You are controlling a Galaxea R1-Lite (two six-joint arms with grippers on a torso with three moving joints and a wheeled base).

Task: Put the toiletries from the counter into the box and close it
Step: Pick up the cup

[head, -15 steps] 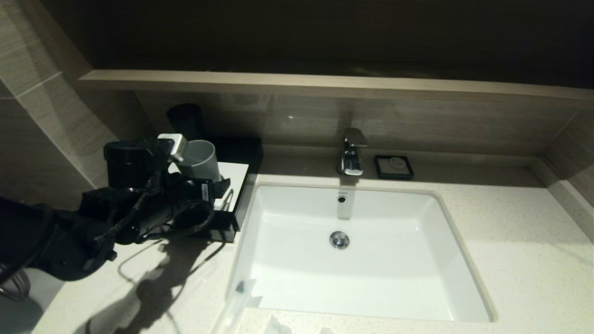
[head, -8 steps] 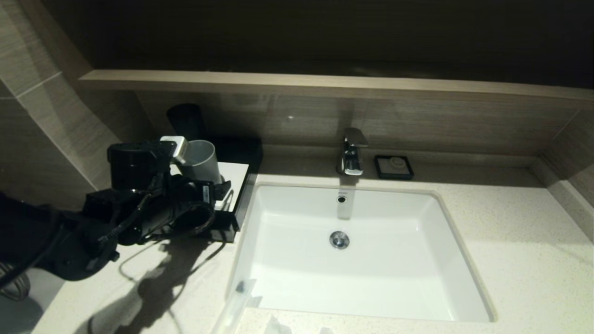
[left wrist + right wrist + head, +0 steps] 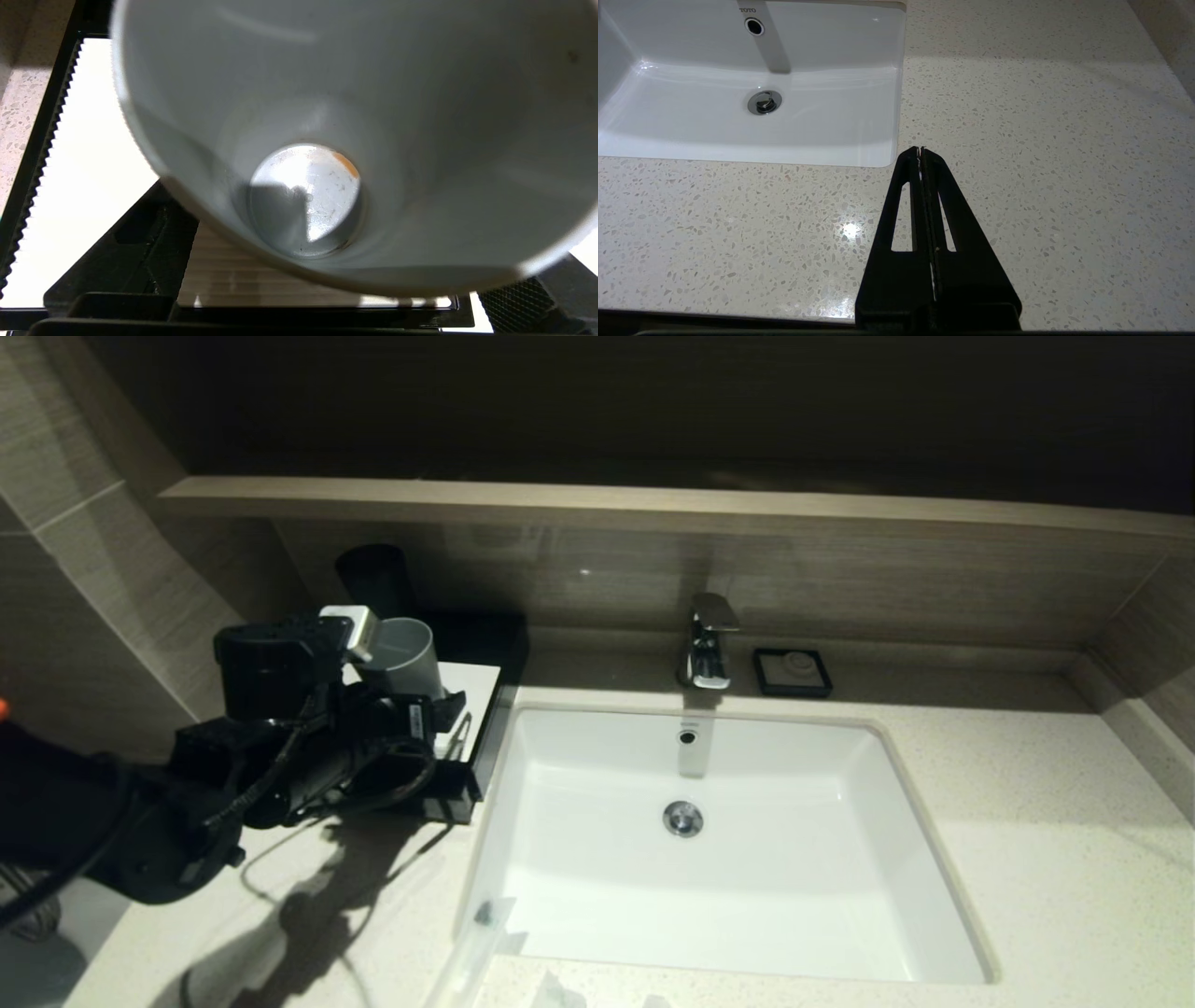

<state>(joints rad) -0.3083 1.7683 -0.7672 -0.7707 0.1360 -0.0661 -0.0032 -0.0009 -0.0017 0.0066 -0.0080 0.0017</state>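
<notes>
Directly under the wide-open left end effector [image 3: 439,709], the box [image 3: 474,695].

cup [image 3: 409,658] on box [image 3: 474,705] | box left of sink [image 3: 709,840] | faucet [image 3: 707,641] behind sink

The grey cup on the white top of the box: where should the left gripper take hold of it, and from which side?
Grip the grey cup across its outer wall just under the rim, coming from the front left. It seems to stand mouth-up on the box and narrows toward its base, so the wider top probably resists slipping through. The open left gripper straddles it.
</notes>
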